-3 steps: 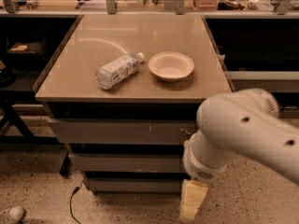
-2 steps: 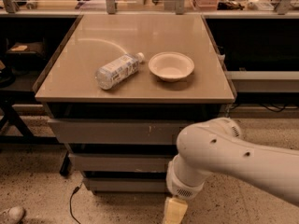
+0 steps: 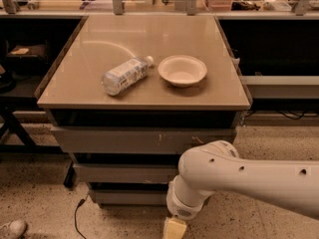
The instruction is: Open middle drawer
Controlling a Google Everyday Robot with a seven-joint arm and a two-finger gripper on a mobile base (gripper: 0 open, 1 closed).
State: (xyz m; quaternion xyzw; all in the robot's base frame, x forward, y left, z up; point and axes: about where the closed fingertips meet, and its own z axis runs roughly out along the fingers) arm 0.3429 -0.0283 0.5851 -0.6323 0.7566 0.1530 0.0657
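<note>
The grey cabinet has three stacked drawer fronts under its tabletop. The middle drawer [image 3: 124, 173] is the medium-height plain front between the taller scratched front [image 3: 134, 140] and the narrower bottom front [image 3: 124, 197]. It sits flush and closed. My white arm [image 3: 239, 178] reaches in from the right and covers the right part of the middle and bottom fronts. My gripper [image 3: 174, 228] hangs at the bottom edge of the view, below the middle drawer and in front of the bottom one; its white body shows above the pale yellow fingers.
A clear plastic bottle [image 3: 124, 74] lies on its side on the tan tabletop [image 3: 149, 34] beside a white bowl [image 3: 182, 70]. Dark shelving flanks the cabinet on both sides. A black cable [image 3: 77, 215] and a shoe [image 3: 12, 228] lie on the speckled floor at the left.
My arm has swung left across the drawer fronts, and the gripper has moved left along the bottom of the view. The drawers, bottle and bowl have not moved.
</note>
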